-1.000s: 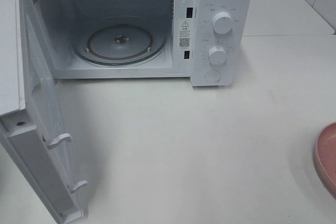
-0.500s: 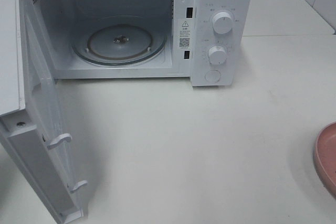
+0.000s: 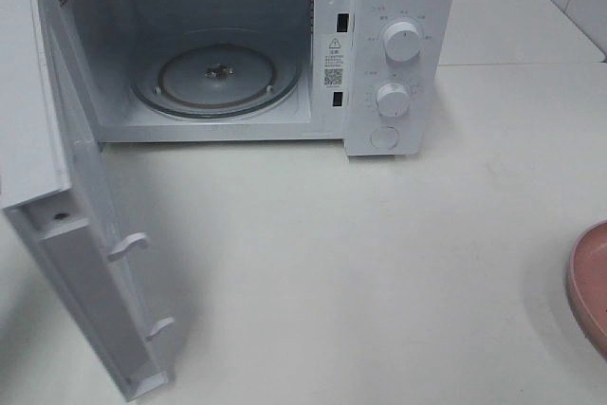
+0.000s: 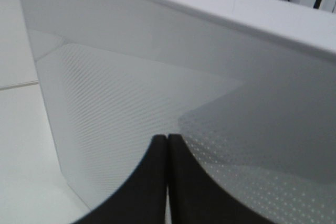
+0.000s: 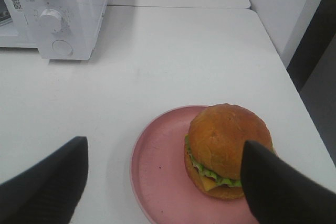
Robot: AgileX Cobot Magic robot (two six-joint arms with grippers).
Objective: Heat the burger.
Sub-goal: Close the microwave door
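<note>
Burger (image 5: 227, 149) sits on pink plate (image 5: 157, 177) at table's 3 o'clock edge, nearest the spread, empty right gripper (image 5: 163, 182); left gripper (image 4: 167, 182) closed against microwave door (image 4: 157, 93).

The microwave door (image 3: 90, 263) has swung since a second ago. Seen from the high camera, its free edge now sits further right and its inner panel, with the two latch hooks (image 3: 130, 246), faces the camera less. It seems slightly closer to closing, though the angle makes this uncertain.
</note>
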